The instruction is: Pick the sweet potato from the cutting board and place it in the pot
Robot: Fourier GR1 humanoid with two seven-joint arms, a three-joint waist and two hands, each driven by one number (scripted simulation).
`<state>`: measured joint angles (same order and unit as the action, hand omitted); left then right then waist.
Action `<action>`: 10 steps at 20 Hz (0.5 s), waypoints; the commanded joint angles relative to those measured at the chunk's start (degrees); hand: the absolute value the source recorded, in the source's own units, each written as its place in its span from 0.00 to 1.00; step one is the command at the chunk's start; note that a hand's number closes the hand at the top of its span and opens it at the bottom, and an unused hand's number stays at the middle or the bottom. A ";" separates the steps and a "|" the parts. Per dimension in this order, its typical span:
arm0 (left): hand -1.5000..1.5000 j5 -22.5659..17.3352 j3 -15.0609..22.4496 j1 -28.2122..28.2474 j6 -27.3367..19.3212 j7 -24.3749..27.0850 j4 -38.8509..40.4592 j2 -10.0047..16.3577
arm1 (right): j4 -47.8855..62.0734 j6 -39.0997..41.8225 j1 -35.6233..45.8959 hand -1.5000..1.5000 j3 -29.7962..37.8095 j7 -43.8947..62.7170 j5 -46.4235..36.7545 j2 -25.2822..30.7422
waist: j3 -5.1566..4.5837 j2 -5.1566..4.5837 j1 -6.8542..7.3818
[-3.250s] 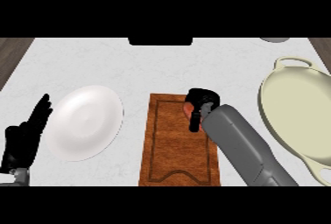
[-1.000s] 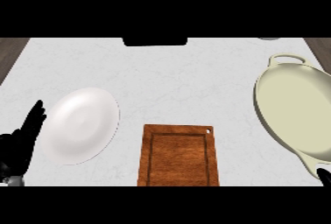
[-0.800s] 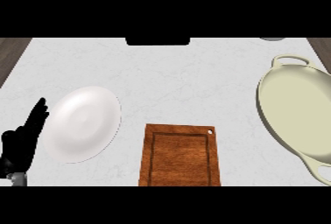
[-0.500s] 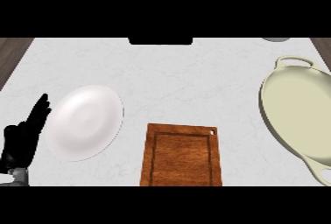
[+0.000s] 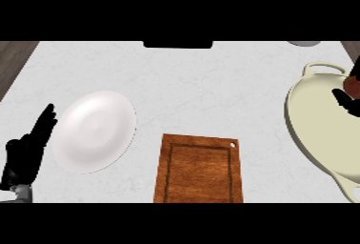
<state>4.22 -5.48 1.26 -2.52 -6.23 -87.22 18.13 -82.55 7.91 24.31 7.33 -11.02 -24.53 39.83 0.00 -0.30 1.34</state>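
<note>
1. Counter [image 5: 211,86]: pale, marbled top that fills the head view and carries every item listed below.
2. Cutting board [image 5: 200,169]: brown wood, lying flat at lower centre with its long side running away from the robot. A small hole sits in its far right corner. Nothing lies on it.
3. Plate [image 5: 95,131]: white, just left of the cutting board and apart from it.
4. Pot [image 5: 316,138]: cream-coloured, wide and shallow, at the right side, cut off by the view's right edge. A loop handle shows at its far end.
5. Sweet potato [image 5: 351,83]: only a small reddish-brown patch is visible, at the right edge. It is above the far part of the pot's opening, in the right hand. Whether it touches the pot cannot be told.
6. Right hand [image 5: 347,102]: it enters from the right edge and sits over the pot. Its dark fingers curl about the sweet potato. Most of the hand is out of view.
7. Left hand [image 5: 25,157]: at the lower left edge, beside the plate and not touching it. The fingers are straight, held close together and pointing away from the robot. It holds nothing.
8. Dark rectangular object [image 5: 177,44]: at the far edge of the counter, centre.
9. Grey round item [image 5: 306,43]: at the far right, partly cut off.
</note>
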 commanded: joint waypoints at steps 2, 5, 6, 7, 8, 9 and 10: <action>0.50 0.82 -0.52 -2.34 -0.35 2.81 4.71 -1.15 | 13.61 -4.46 8.83 1.00 -5.63 -4.55 -9.42 -2.61 | -0.01 -0.12 0.03; 0.50 0.24 -0.80 -3.51 1.45 0.28 4.07 -0.04 | 19.54 -4.95 10.66 1.00 -5.63 -5.11 -7.99 -7.90 | 0.00 0.00 -0.28; 0.50 -0.58 -1.56 -1.98 1.58 -1.40 -0.30 0.63 | 25.51 -3.96 12.64 1.00 -3.94 -8.10 -7.15 -6.58 | 0.04 -0.04 0.23; 0.50 0.48 -0.65 0.39 1.24 1.19 0.00 -0.20 | 29.26 -3.02 15.70 0.00 -3.66 -7.16 -7.43 -6.56 | 0.03 -0.11 0.61; 0.50 0.06 -0.89 -0.74 1.42 -1.18 0.04 -0.20 | 29.93 -2.81 14.79 0.00 -3.44 -7.33 -6.78 -7.81 | 0.04 -0.03 0.14; 0.50 -2.56 -3.71 0.25 3.89 1.64 0.86 2.02 | 31.24 -1.78 15.55 0.00 -3.70 -6.13 -6.60 -8.58 | 0.02 -0.05 0.40; 0.50 -0.02 -0.42 -1.76 1.69 -1.05 0.17 -0.53 | 37.81 -0.50 19.97 0.00 -1.33 -9.98 -4.96 -6.99 | 0.08 -0.37 0.95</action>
<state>3.94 -6.55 0.24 -1.04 -6.30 -86.64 18.15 -55.99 5.26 37.91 4.16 -18.00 -30.98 33.58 0.04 -0.43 1.72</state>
